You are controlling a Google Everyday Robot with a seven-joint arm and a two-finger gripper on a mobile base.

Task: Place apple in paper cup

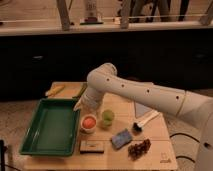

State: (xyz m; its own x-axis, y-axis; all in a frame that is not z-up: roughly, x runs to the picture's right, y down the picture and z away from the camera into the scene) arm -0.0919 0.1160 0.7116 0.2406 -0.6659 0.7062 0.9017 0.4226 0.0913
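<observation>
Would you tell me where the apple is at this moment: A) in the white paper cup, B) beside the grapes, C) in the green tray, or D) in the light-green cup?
A: the apple sits inside the rim of the paper cup, with the gripper just above and left of it.

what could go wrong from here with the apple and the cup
The apple fills the mouth of the paper cup, so it may sit high and roll out. The gripper hangs just above-left of it; lifting away could tip the cup toward the green tray or the small green cup.
</observation>
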